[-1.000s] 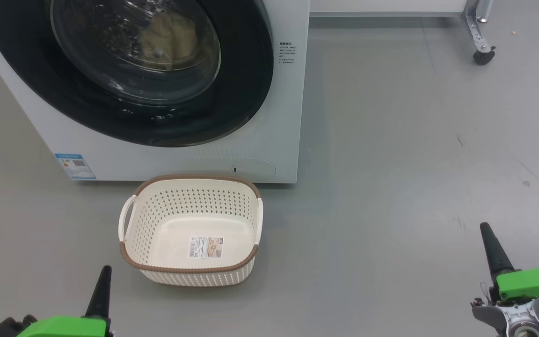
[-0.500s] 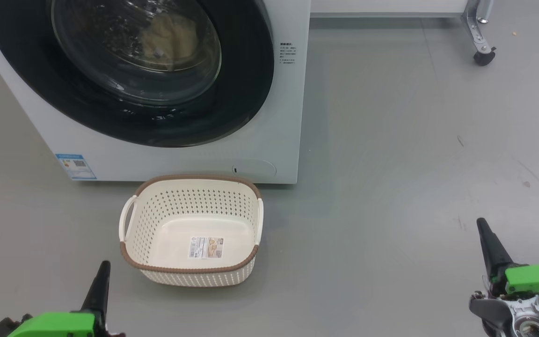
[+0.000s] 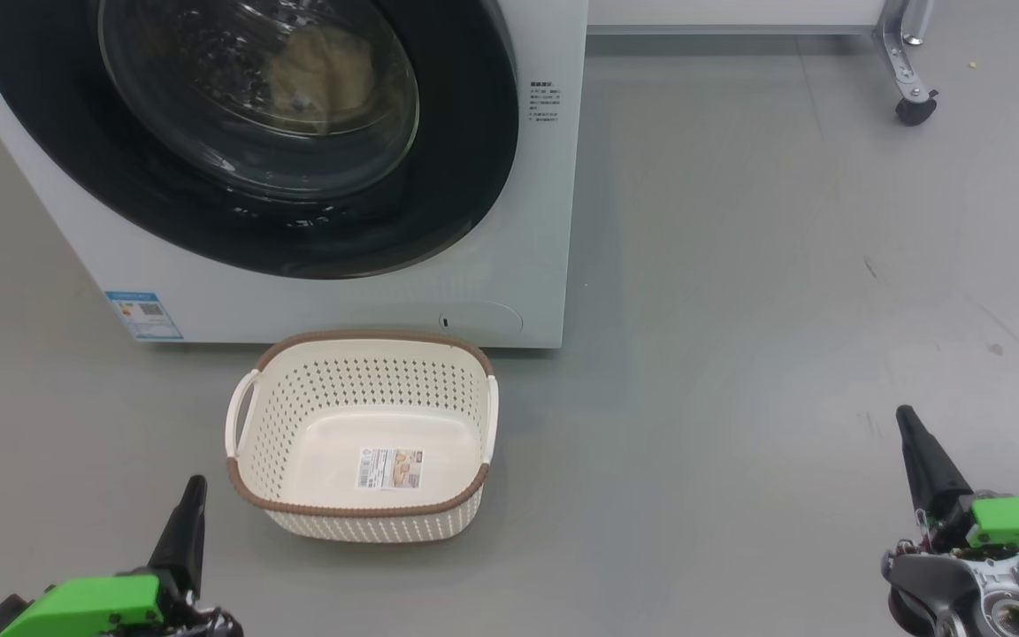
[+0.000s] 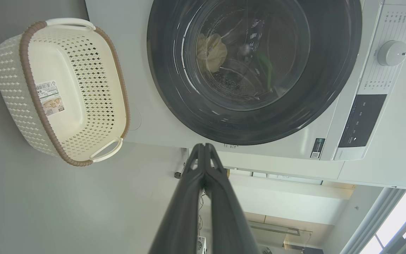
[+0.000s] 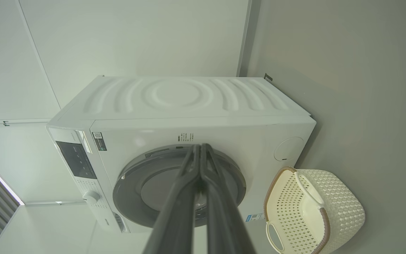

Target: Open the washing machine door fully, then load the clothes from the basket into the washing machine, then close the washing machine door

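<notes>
The washing machine (image 3: 532, 221) stands at the far left of the grey floor (image 3: 739, 310). The washing machine door (image 3: 474, 177) lies closed flat against its white front, with the wide black ring around the clear glass bowl. Through this glass the clothes (image 3: 319, 75) can be seen as one pale yellowish bundle inside the drum; the details are not clear because of the reflections. The basket (image 3: 359, 522) sits upright on the floor just in front of the lower front panel of the machine. Whether its far brown rim touches the panel cannot be told. Its cream bottom is bare, with a paper label (image 3: 390, 466) in the middle. A blue label (image 3: 143, 315) is stuck at the lower left corner of the machine, and a caster wheel (image 3: 914, 108) of some frame stands at the far right. The left gripper (image 3: 196, 485) is at the near left, close to the near left corner of the basket but not touching it. Its two dark fingers are pressed together with nothing between them. The right gripper (image 3: 906, 418) is at the near right, well apart from the basket, and its fingers are also closed together on nothing. Both grippers point toward the far side. In the left wrist view a round white dial (image 4: 392, 53) shows on the control panel of the machine.
</notes>
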Motion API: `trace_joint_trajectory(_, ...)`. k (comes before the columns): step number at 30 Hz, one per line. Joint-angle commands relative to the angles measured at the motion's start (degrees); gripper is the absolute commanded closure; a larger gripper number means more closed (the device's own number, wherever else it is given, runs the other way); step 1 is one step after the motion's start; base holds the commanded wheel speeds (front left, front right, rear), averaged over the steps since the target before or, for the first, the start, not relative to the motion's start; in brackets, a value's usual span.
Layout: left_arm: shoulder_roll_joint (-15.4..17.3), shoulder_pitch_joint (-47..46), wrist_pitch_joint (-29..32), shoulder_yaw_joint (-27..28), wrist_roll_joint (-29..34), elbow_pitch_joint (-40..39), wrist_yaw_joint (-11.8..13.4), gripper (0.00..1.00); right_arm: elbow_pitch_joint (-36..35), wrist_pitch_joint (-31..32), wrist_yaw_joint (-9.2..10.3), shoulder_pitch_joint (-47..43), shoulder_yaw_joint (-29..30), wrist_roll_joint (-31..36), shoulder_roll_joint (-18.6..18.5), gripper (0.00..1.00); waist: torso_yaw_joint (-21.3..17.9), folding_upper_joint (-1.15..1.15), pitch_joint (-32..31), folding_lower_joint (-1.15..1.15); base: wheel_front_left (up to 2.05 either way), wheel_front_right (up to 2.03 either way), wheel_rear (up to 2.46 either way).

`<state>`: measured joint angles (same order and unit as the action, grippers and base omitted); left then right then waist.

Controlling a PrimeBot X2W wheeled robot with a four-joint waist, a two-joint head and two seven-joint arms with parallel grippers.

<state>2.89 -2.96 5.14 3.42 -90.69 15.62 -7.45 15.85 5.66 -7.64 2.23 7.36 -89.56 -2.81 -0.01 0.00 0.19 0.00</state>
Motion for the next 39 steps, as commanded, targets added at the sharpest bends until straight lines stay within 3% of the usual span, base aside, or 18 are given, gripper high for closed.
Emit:
trace_joint_trajectory(1, 0.6, -3.1, 0.5, 2.2, -1.3, -1.6, 0.0, 1.0, -1.8, 0.6, 0.15, 3.9, -0.8, -1.7, -0.1, 1.0, 0.0, 0.0, 0.0, 0.0, 0.0, 0.0, 0.0)
trace_joint_trajectory(39, 0.3, -3.2, 1.0, 2.7, -1.8, -1.6, 0.0, 1.0, -1.8, 0.8, 0.15, 4.0, -0.8, -2.6, -0.1, 1.0, 0.0, 0.0, 0.0, 0.0, 0.0, 0.0, 0.0)
